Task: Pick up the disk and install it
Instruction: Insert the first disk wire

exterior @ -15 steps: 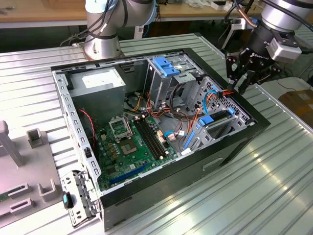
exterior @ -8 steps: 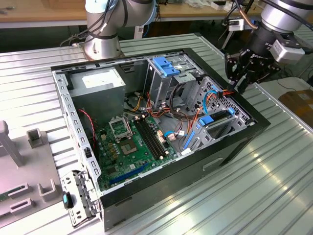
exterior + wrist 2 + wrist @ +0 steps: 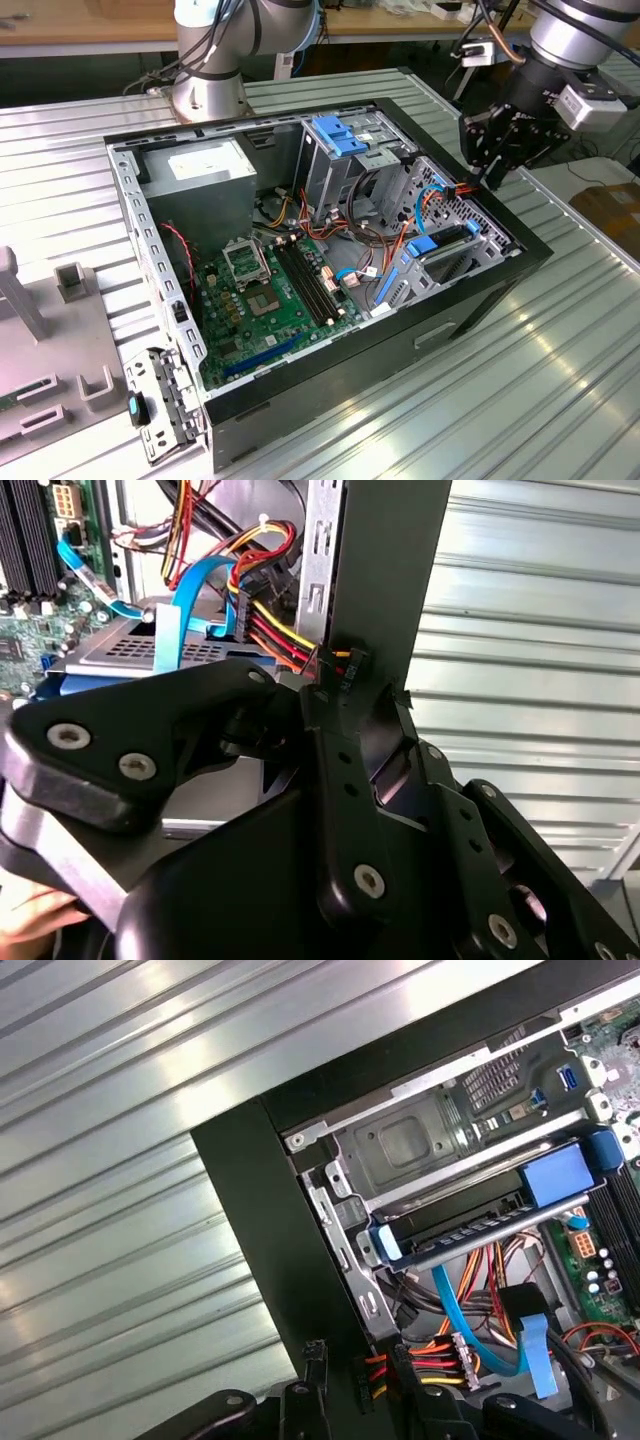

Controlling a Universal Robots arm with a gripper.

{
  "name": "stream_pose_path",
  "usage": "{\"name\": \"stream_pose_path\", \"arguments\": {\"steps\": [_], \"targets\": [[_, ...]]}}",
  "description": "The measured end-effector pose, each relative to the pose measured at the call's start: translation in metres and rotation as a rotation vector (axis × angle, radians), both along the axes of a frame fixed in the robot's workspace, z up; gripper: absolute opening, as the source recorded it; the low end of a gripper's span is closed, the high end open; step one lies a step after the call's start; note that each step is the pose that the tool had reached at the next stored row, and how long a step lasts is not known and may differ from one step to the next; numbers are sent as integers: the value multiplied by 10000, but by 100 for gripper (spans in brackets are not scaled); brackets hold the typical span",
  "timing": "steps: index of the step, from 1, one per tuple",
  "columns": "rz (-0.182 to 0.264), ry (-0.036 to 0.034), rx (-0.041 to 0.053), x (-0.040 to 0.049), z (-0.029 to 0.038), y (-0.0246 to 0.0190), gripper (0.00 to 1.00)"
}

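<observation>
1. Black steel, open on top: the computer case (image 3: 300, 395) lies on the ribbed metal bench (image 3: 560, 340), and the claw (image 3: 487, 178) hangs over its right rim, at the far corner of the drive cage.
2. The disk (image 3: 445, 239), a flat dark hard drive with bright blue plastic side rails, already sits in a slot of this cage, near the right wall of the case.
3. From the claw, the disk lies just beside it, lower and to the near left in the exterior view. It is nearby, but the two do not touch.
4. Its long axis runs at right angles to the right wall of the case. In the first wrist view the disk (image 3: 480, 1228) shows edge-on, with a blue rail end at each side.
5. A black power connector with red, orange and yellow wires (image 3: 366, 1370) is at the tip of the claw (image 3: 358, 1360). The claw is not clamped on it but only stands around it.
</observation>
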State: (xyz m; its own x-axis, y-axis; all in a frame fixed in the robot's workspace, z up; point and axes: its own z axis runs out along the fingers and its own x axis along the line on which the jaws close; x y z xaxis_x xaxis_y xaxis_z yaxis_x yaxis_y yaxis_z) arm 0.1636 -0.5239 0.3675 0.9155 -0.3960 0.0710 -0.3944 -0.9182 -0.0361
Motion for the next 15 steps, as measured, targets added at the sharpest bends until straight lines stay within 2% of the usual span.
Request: {"name": "stream_pose_path", "arguments": {"steps": [2, 6, 7, 10, 12, 15], "targets": [[95, -47, -52, -4, 0, 7, 37], [333, -86, -64, -8, 0, 8, 37], [534, -114, -64, -9, -1, 8, 37], [609, -128, -52, -58, -15, 8, 37], [1081, -142, -48, -58, -18, 9, 37], [1247, -163, -51, -58, -15, 12, 37]]}}
